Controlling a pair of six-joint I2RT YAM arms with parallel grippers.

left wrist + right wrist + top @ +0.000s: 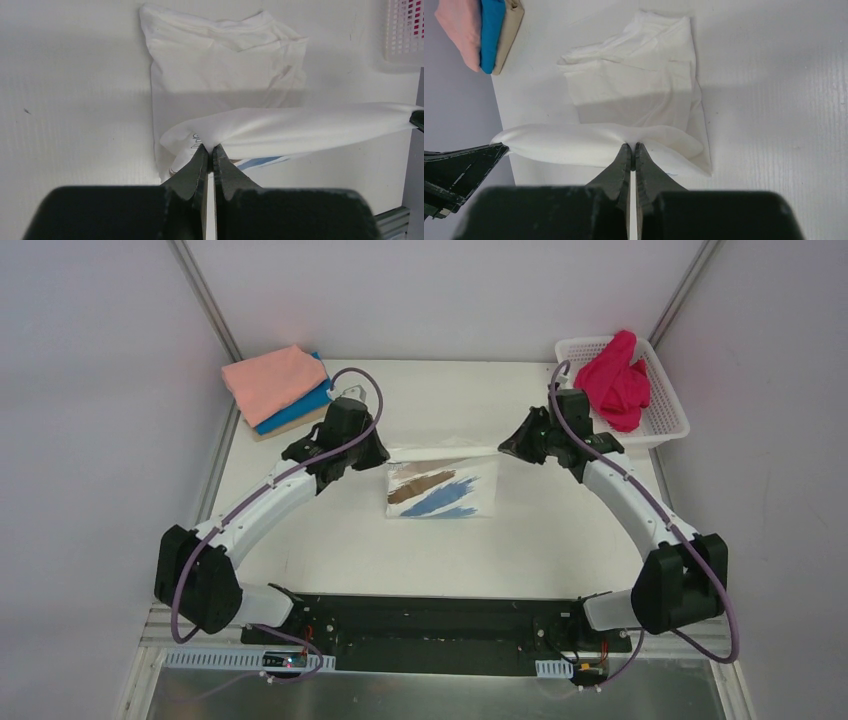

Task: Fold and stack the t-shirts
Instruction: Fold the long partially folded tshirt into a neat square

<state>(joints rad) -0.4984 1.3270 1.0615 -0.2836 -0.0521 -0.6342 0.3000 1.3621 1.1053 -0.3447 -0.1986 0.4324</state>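
Note:
The white printed t-shirt (442,488) lies half folded in the middle of the table, its blue and brown brushstrokes facing up. My left gripper (377,452) is shut on its far left corner and my right gripper (507,449) on its far right corner; the edge between them is lifted and stretched taut. The wrist views show the lifted fold (300,127) (569,142) above the flat white part (220,65) (634,85). A salmon-pink tee (272,380) lies folded on a bright blue one (300,408) at the back left. A magenta tee (618,380) lies crumpled in the basket.
The white lattice basket (668,418) stands at the back right, close behind my right arm. The folded stack rests on a tan piece (508,35). Grey walls close in both sides of the table.

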